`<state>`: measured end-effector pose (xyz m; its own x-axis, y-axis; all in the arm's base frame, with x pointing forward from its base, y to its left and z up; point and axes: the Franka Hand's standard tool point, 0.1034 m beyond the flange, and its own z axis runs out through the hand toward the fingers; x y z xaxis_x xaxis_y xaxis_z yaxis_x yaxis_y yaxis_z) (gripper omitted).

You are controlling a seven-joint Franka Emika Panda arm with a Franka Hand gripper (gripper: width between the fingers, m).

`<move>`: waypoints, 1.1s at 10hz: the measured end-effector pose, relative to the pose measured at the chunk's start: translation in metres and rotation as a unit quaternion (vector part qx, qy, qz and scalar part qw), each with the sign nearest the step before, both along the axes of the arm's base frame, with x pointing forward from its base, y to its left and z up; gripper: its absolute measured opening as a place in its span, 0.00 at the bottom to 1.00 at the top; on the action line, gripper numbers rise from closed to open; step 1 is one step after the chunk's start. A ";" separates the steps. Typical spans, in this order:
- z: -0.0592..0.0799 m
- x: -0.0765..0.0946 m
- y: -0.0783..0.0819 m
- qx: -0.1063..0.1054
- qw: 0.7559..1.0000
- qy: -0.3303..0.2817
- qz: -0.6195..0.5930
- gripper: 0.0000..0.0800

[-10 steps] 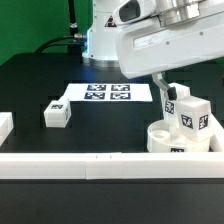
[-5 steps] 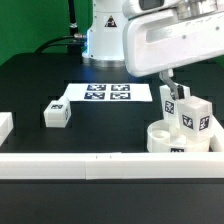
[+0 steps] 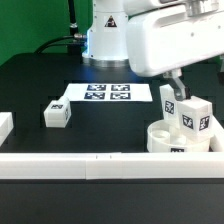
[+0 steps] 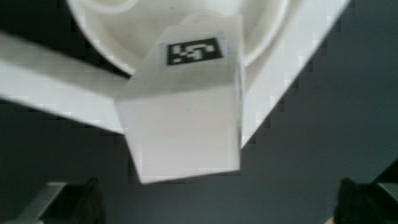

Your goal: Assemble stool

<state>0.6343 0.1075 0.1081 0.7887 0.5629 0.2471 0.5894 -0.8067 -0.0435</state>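
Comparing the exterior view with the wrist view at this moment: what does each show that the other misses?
Only the exterior view shows the marker board, a loose leg lying on the table, and the arm's white body. The wrist view better shows the gripper with its fingers spread wide and nothing between them. Both show the round seat with a tagged upright leg standing on it.

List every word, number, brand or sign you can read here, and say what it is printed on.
No words, numbers or brand names can be read anywhere.
Only a triangular warning sign on the arm's white base, and square black-and-white tags, coded patterns and not text: on the marker board, the loose leg, the seat and the upright legs on it.
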 end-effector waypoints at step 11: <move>-0.016 0.000 0.004 -0.125 0.881 -0.054 0.453 0.81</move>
